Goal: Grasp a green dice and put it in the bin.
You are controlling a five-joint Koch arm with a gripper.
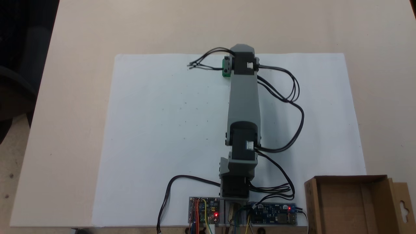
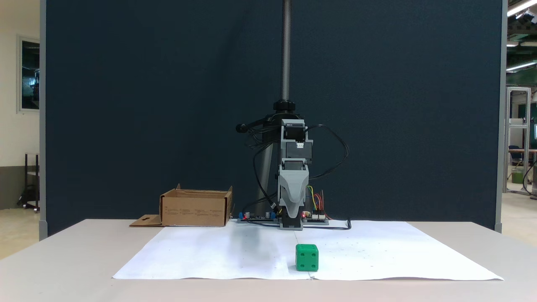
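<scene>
**Arm stretched out over the dice, nothing grasped yet**

While the arm reaches straight out from its base, the dice [image 2: 306, 257] sits on the white paper [image 1: 162, 130] near its far edge, plain to see in the front-facing fixed view. From above, only a sliver of green [image 1: 226, 68] peeks out at the left side of the arm's outer end, so the arm hangs right over it. And the gripper [image 2: 292, 209]? From the front it points down and looks raised well off the paper, with the dice resting free on the surface. Its jaws line up one behind the other, folks, so I cannot tell how wide they stand. It has hold of nothing.

Now the risks. If the gripper comes down off-centre, a fingertip could land on top of the dice or nudge it sideways, and a light plastic cube on smooth paper would likely skid or tumble. The paper itself might shift under a push. The dice looks slightly to one side of the arm's line, so a straight drop could clip an edge rather than straddle it.

Then the carry: the bin [image 1: 351, 204] stands back beside the base, well apart from the dice. Circuit boards [image 1: 204, 214] and looping black cables [image 1: 292, 97] crowd that stretch, and a loose swing could snag a cable or clip the bin's wall. The flap [image 1: 403, 208] juts outward, away from the arm.
</scene>
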